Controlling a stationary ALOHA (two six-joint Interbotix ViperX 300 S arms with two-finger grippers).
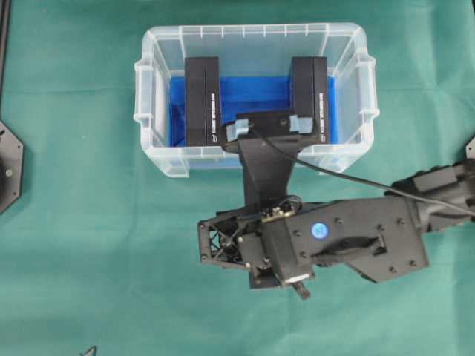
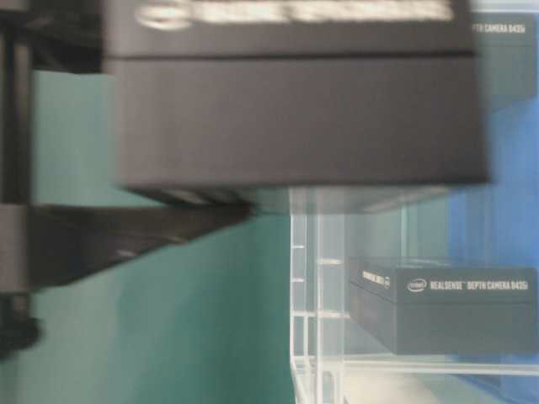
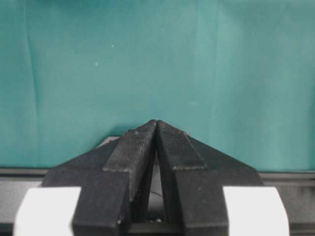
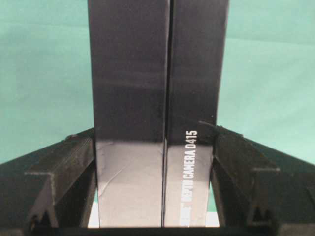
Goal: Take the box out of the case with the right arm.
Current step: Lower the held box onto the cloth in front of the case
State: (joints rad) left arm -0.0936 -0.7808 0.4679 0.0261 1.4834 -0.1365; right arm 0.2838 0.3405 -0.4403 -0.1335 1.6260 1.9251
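My right gripper (image 4: 152,142) is shut on a black box (image 4: 157,73) printed "DEPTH CAMERA D415", one finger on each long side, over green cloth. In the overhead view the right gripper (image 1: 223,241) hangs in front of the case (image 1: 252,31), outside its near wall, and hides the held box. At table level the held box (image 2: 295,109) is large and blurred, up off the cloth. The clear case with its blue bottom holds two black boxes, one at the left (image 1: 202,100) and one at the right (image 1: 310,93). My left gripper (image 3: 156,123) is shut and empty.
The case wall (image 2: 307,295) and a box inside it (image 2: 446,307) show at table level. The right wrist camera mount (image 1: 267,124) overhangs the case's near rim, with a cable (image 1: 349,176) trailing right. A black arm base (image 1: 7,163) sits at the left edge.
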